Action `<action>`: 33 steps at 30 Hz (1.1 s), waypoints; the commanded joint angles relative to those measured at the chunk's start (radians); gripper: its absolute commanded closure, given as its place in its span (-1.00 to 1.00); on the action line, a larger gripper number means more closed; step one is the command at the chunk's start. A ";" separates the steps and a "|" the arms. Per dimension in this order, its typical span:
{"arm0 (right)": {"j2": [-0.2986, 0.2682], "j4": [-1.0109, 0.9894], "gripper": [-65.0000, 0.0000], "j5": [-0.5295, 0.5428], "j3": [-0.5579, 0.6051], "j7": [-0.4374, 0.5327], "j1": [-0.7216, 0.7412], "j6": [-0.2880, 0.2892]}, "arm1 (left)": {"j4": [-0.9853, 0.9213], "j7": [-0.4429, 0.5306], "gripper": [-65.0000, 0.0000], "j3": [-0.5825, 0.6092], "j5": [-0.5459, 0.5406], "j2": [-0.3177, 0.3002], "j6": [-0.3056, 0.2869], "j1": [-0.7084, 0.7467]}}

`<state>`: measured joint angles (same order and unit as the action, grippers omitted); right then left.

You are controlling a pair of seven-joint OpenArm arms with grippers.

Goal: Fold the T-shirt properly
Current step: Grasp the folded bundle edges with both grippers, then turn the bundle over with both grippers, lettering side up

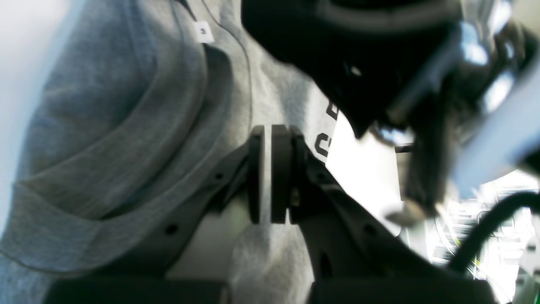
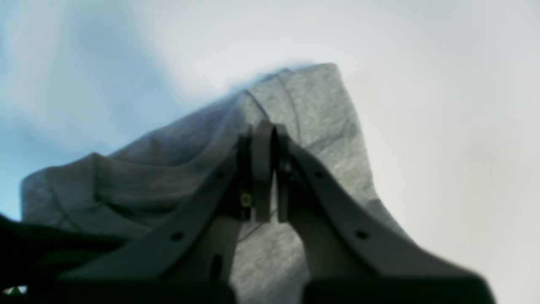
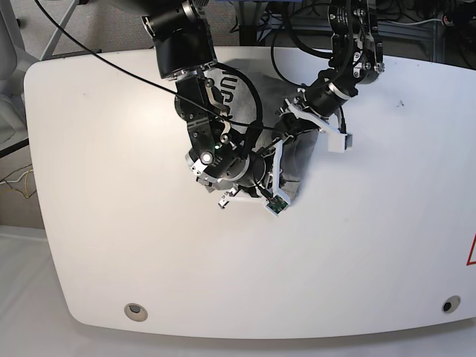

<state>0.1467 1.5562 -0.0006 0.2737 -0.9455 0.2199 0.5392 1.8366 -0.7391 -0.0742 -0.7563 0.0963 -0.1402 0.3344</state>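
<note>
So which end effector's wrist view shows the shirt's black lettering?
The left end effector: its view shows black letters and a small white tag on the heather-grey cotton T-shirt; the right's shows plain grey.

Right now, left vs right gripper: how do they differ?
The left gripper has black fingers and is pinching fabric near the collar tag and black lettering of the T-shirt. The right gripper has black fingers and is over plain grey cloth by a hemmed edge; no print shows there. Both are shut on the T-shirt.
</note>
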 commanded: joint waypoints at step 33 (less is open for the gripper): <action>-0.039 -0.353 0.98 0.014 -0.006 0.314 0.031 0.008 | -0.374 0.112 0.94 -0.008 -0.013 -0.076 -0.014 -0.067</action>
<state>0.1127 1.2034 0.0242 0.2684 -0.6262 0.2348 0.5484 1.4864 -0.6140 -0.0811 -0.7822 0.0269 -0.1925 0.2527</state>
